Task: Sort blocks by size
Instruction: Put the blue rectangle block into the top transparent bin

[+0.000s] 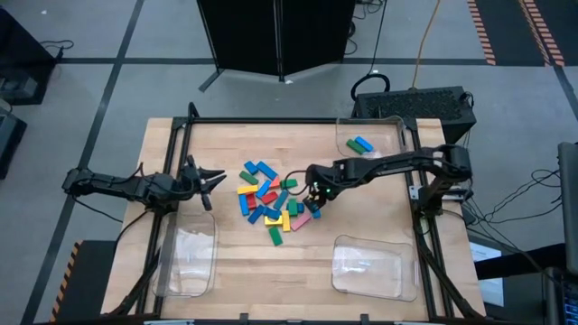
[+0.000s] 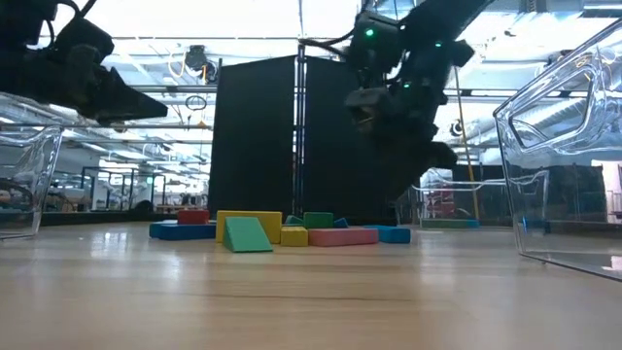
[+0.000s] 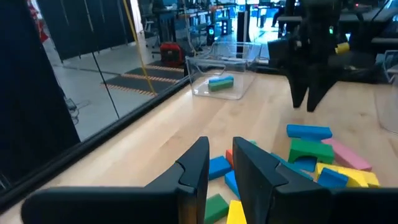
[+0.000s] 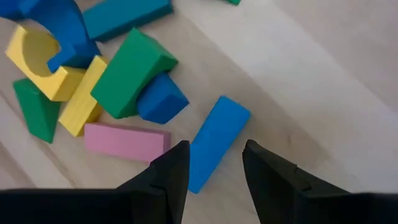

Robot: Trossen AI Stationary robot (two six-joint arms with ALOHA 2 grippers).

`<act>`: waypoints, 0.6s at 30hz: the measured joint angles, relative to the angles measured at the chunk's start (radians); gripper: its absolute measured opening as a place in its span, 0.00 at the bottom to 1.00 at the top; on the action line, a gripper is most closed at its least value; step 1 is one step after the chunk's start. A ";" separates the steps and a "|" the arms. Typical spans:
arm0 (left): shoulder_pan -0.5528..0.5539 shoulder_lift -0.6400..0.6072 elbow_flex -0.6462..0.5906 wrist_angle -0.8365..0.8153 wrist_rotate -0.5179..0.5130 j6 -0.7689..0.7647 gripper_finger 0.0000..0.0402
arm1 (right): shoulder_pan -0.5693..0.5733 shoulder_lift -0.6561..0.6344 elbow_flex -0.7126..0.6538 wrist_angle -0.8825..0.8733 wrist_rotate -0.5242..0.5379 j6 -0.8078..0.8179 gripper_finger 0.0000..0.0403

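Directly beneath the right gripper (image 4: 214,163), a blue block (image 4: 216,142) lies flat on the table (image 1: 226,149), its end between the parted, empty fingers. It sits at the pile's (image 1: 269,199) right edge, with bare wood beyond. Three clear trays are visible; one (image 1: 368,134) holds two blocks. The left gripper (image 1: 213,183) waits left of the pile, slightly parted, empty.

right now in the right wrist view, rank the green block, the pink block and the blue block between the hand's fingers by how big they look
1. green block, bulkiest
2. blue block and pink block: similar long slabs, too close to rank; the blue one is partly hidden by a finger.
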 joint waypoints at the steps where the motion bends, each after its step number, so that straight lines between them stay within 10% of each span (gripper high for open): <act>1: 0.000 0.000 0.000 0.014 0.000 0.004 0.19 | 0.005 0.017 0.018 -0.016 0.000 0.000 0.36; 18: 0.000 0.003 0.000 0.033 0.054 0.023 0.19 | 0.015 0.178 0.120 -0.129 0.040 0.047 0.36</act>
